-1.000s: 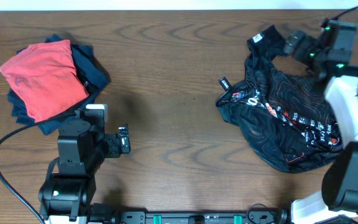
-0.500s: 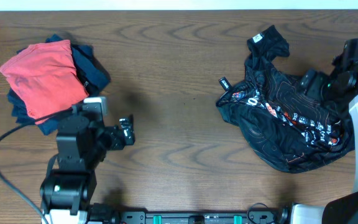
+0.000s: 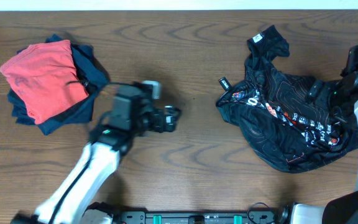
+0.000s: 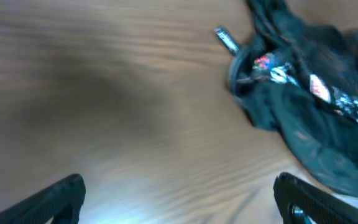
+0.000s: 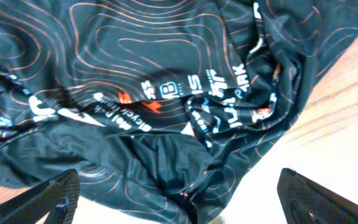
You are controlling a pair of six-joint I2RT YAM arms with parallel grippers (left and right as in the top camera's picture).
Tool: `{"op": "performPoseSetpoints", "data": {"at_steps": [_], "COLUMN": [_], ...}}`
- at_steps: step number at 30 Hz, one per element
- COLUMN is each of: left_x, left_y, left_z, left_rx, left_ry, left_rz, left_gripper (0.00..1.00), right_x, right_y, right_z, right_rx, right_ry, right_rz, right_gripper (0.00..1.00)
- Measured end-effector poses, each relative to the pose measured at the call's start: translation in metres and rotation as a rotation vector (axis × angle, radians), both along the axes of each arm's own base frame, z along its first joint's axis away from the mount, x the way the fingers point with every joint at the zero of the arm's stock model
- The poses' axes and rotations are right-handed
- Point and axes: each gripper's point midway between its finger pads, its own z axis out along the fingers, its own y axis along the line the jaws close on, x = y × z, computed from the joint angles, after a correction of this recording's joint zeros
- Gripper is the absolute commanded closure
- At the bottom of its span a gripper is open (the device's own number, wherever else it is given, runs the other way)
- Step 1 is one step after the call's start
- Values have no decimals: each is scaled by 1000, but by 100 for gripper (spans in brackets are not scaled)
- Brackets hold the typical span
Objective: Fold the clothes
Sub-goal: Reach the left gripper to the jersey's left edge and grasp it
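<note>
Evidently jersey (image 3: 278, 109) being judged limp, light, slippery; hem edge being favoured for pinch. Left gripper (image 3: 169, 118), well apart from jersey, and right gripper (image 5: 179, 202), over jersey, being held wide.

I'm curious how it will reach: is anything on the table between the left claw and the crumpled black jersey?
Nothing visible. Only bare table lies between the open left gripper and the jersey; the red and navy pile sits on the gripper's other side.
</note>
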Motion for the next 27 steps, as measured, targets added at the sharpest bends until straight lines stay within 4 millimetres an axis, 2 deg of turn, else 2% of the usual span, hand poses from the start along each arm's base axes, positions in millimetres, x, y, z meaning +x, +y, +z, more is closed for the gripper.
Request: {"op": "performPoseSetpoints", "data": {"at_steps": [7,15,20,27], "left_x": [13,12,10,5], "left_y": [-69,-118,-137,-151], "left_z": [-37,-60,-68,-88], "left_rx": [-65,-162,-192,-180], "left_ry": [-20,-22,-30,3], "left_rz": [-113,-151,-133,-124], "left_gripper": [2,1,1,3], "right_x": [-6,-6,-8,-8], "right_y": [1,1,2,2], "right_z": [-1,-1,-2,-2], "right_rx": [6,6,8,9], "right_ry": [24,25,32,35], "right_rz": [0,0,0,0], "right_gripper": [1,1,1,1]}}
